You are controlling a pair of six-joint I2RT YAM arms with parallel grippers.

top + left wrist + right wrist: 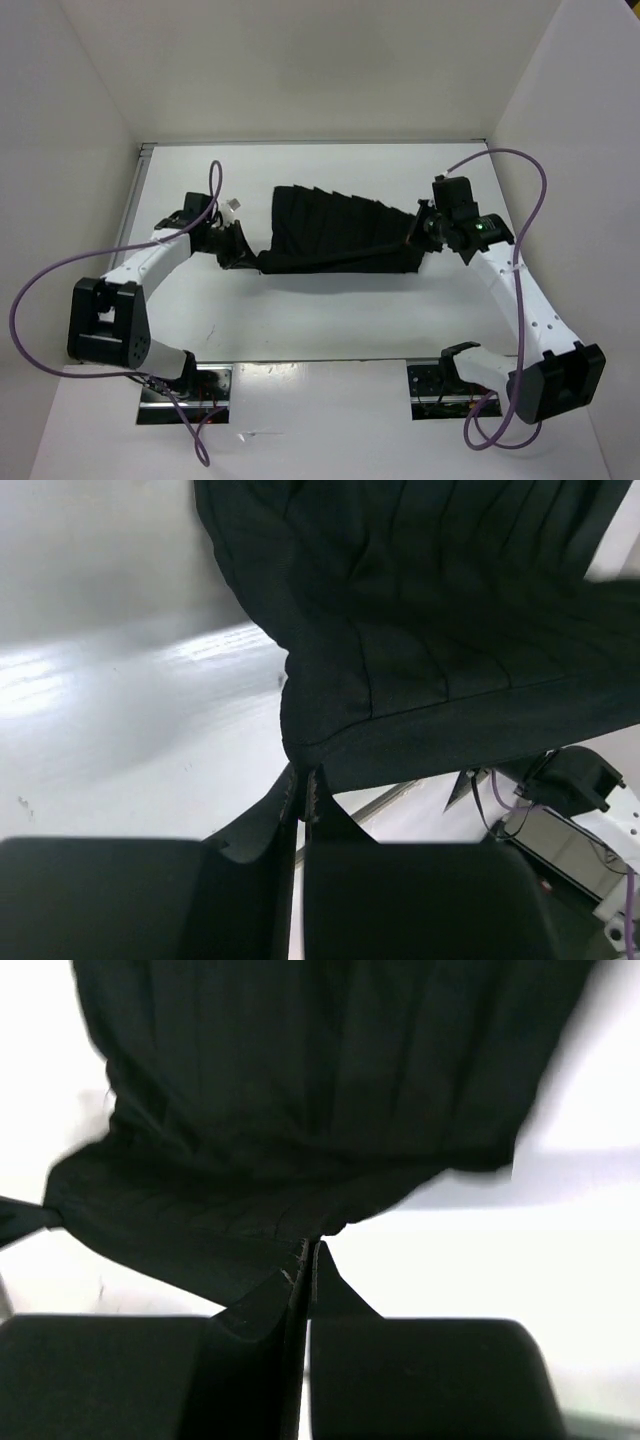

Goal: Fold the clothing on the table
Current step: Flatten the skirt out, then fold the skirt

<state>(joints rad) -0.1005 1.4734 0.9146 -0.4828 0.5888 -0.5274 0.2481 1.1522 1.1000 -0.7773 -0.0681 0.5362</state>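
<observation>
Left claw (pixel 303 783) clenched, fingers pinching lower-left corner of clothing (pixel 335 235). Right claw (pixel 308 1252) clenched likewise, gripping opposite edge of the same black fabric. Clothing stretched taut between the two claws, across middle of worktop (pixel 300 320). Pleat ridges fan out along its far side, near hem runs straight. Faint shadow lies on worktop below near hem. Both arms angle inward from near edge. Purple cables (pixel 500 151) loop outside each arm. White walls (pixel 60 150) border worktop.

Fingers of left gripper (pixel 303 780) pinched on black clothing (pixel 430 630) hem, white table (pixel 130 710) below
</observation>
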